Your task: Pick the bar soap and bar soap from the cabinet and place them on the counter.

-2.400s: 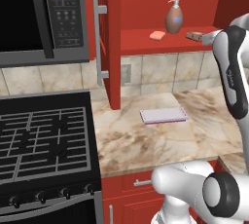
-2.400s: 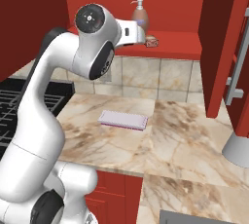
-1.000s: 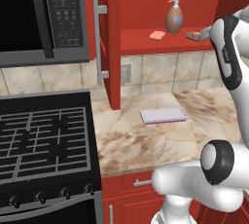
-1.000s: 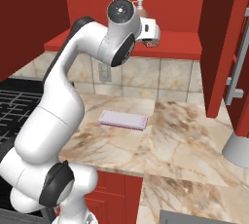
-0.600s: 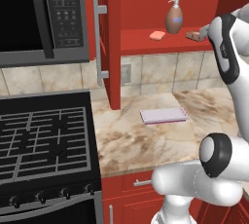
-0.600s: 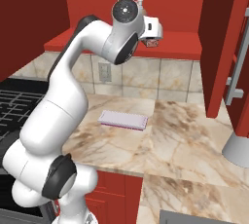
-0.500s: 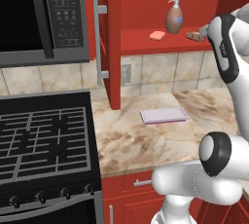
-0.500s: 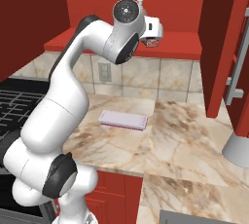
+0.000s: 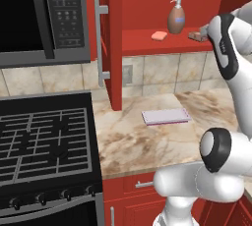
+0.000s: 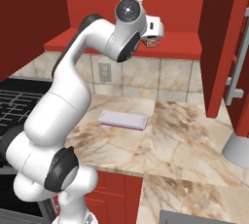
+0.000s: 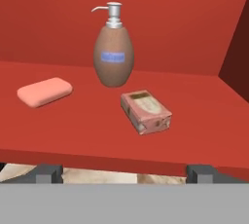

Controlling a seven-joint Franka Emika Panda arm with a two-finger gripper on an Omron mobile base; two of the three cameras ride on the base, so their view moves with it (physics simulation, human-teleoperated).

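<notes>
1. Two bars lie on the red shelf (image 11: 97,135) of the open cabinet (image 9: 115,48): a smooth peach-pink bar soap (image 11: 44,91) towards the left of the hand view, and a darker salmon bar soap (image 11: 146,111) with a pale printed face nearer the middle. Neither has been lifted, and neither touches the other.
2. We see the brown pump bottle (image 11: 113,52) standing upright just behind and between them, close to the darker bar but apart from it.
3. We judge the step in hand to be the reach for the first bar. The hand (image 11: 124,172) hangs in front of the shelf's edge, its two tips spread as wide as they go, with nothing between them.
4. The darker bar sits most nearly ahead of the hand, so we take it as the likelier first target. The next move calls for pushing forward over the shelf lip and coming down so the tips straddle the bar's narrow sides, which lie askew to the hand, without knocking the bottle.
5. Below, the worktop (image 9: 147,141) has bare stone around the lavender pad (image 9: 166,116), so there is room for setting down.
6. From the left base view the arm hides only the right end of the darker bar. In the right base view the wrist covers the hand, and we make out no more than a reddish scrap beside it.
7. We cannot read the bar's printed face.
</notes>
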